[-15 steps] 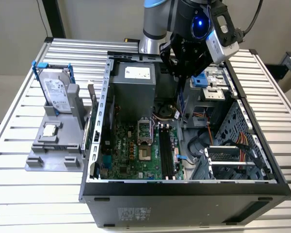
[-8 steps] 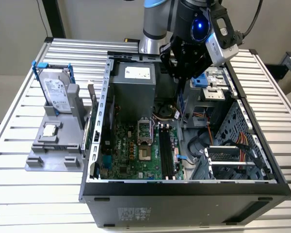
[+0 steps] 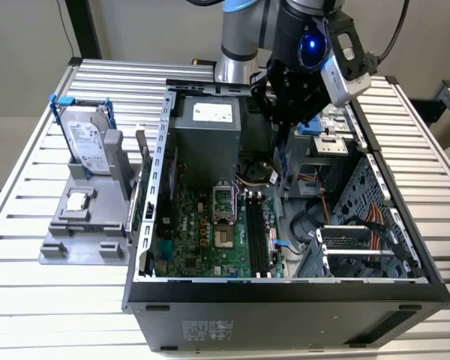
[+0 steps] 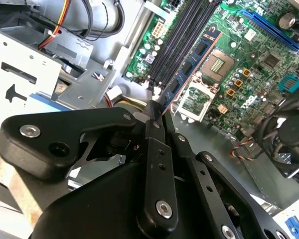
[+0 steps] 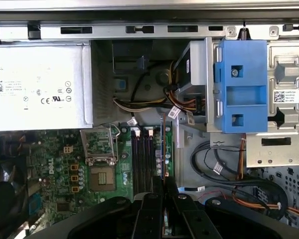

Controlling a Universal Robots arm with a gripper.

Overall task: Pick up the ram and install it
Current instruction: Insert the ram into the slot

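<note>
Gripper [image 4: 155, 112] fingers [image 4: 155, 149] clamped shut on one end of the ram [image 4: 189, 62]. Stick is held edge-down over the motherboard [image 5: 55, 169], by the long black slots [image 5: 142, 159] and the open CPU socket [image 5: 100, 177]. Beyond sit the grey power supply [image 5: 37, 84] and blue bracket [image 5: 240, 84]. Hard drive [image 3: 86, 142] stands out on the worktop [image 3: 30, 187].

A hard drive [image 3: 86, 146] stands upright in a grey holder [image 3: 60, 251], with a chip [image 3: 76, 201] lying near it. A power supply [image 3: 205, 142] sits inside the case [image 3: 285, 315].

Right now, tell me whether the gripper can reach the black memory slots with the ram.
Probably yes: the gripper holds the ram above the open case, and no cable crosses the memory slots.
</note>
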